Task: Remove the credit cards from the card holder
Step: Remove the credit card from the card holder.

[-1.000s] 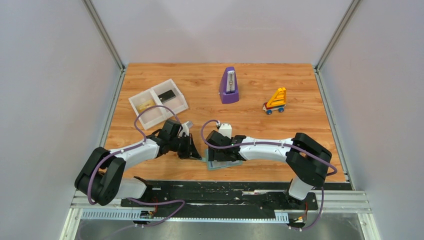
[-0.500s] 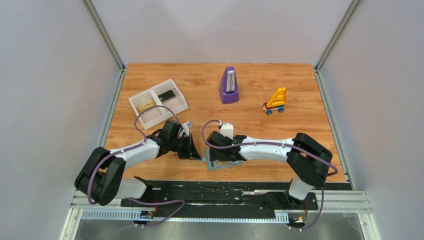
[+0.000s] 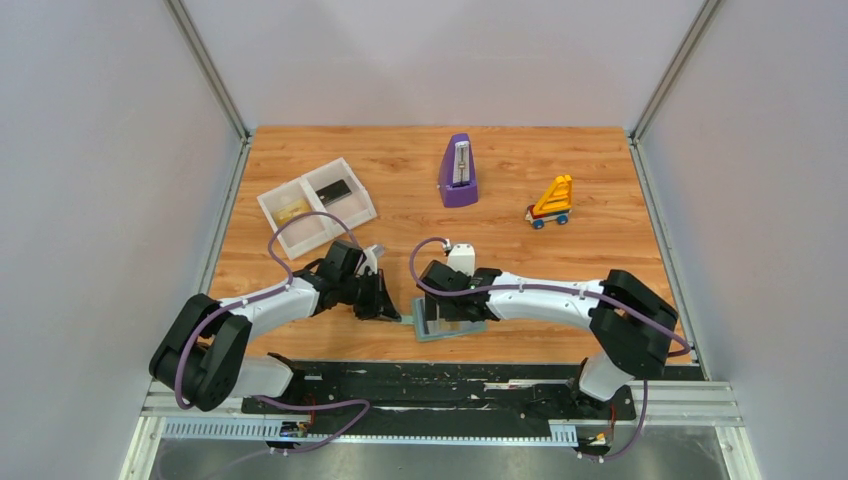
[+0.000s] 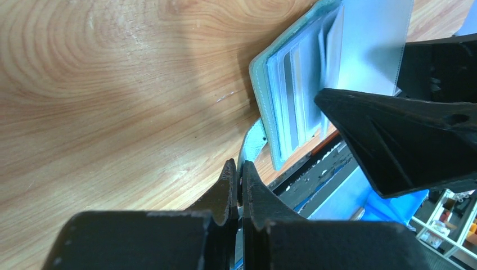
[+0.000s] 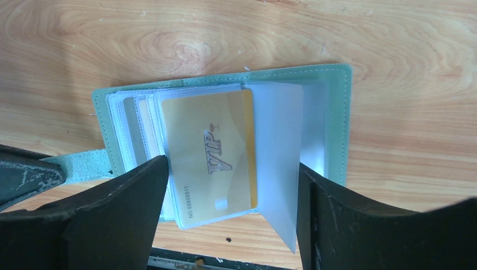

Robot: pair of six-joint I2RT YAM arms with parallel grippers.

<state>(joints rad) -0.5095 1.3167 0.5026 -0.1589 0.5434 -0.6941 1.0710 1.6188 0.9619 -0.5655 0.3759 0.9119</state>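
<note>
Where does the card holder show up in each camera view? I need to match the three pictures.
Top external: card holder at the table's near edge, centre.
Left wrist: upper right, open, pockets fanned.
Right wrist: centre, open, gold card on top.
Shared landmark: its strap tab, sticking out of one edge.

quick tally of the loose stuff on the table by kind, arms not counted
cards: 3 (gold VIP card in the card holder; yellowish card and dark card in the tray; more may hide in the sleeves)
card holder: 1
tray: 1
metronome: 1
toy vehicle: 1
total: 7
</note>
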